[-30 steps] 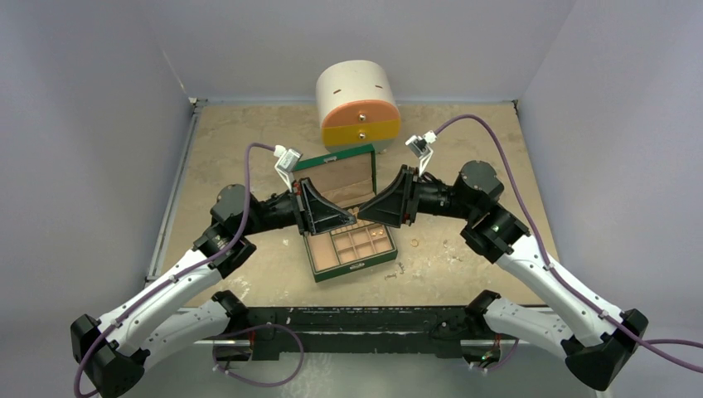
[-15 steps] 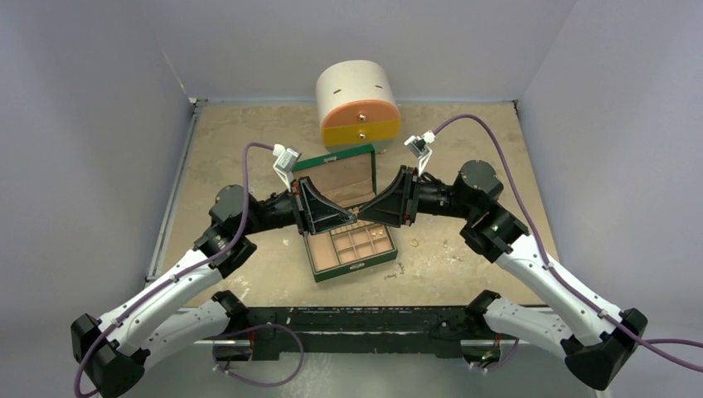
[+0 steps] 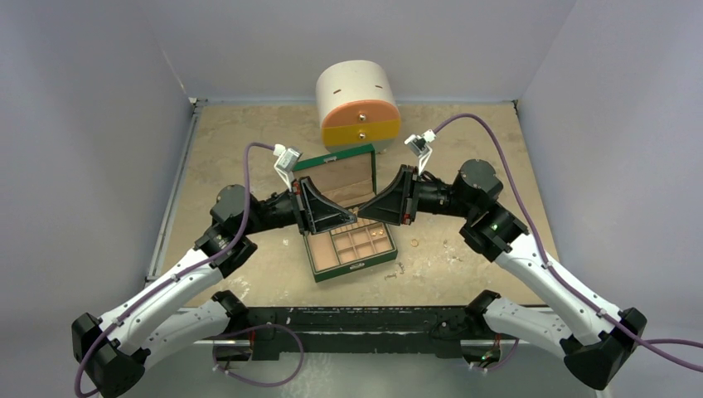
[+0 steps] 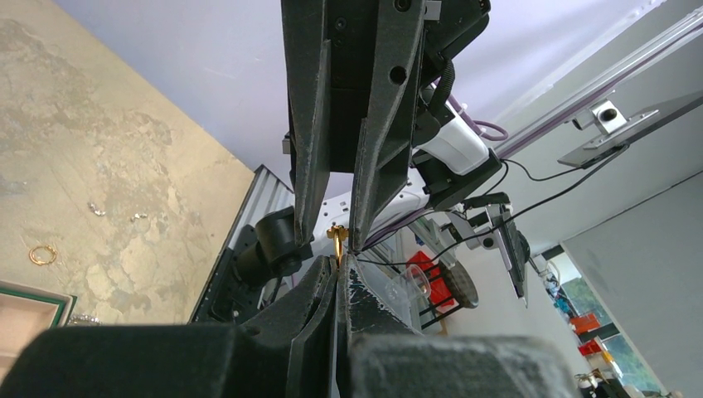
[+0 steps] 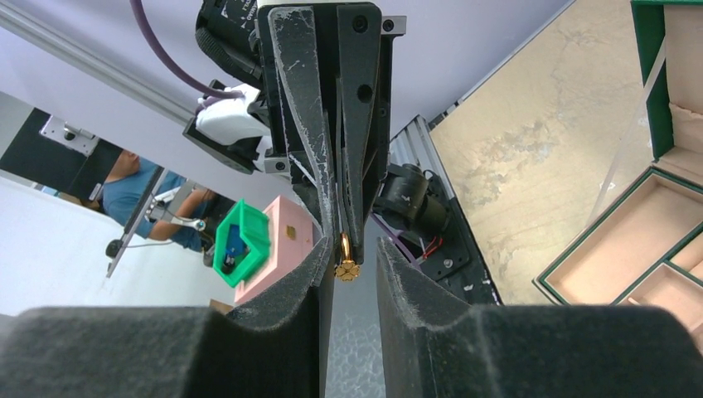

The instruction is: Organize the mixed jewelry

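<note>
Left jaws: pinched shut on a tiny gold stud point(image 5: 346, 264), holding it out tip-first over the green box point(image 3: 356, 265).
Right jaws: partly open, straddling the stud without gripping it; this looks like a handover.
Waiting: a gold ring point(image 4: 43, 254) lies loose on the tabletop point(image 3: 240, 141).

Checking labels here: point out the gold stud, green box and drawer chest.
gold stud point(image 5: 346, 268): right wrist view, flower-shaped head.
green box point(image 3: 356, 264): top view, front wall.
drawer chest point(image 3: 380, 116): top view, upper drawer front.
</note>
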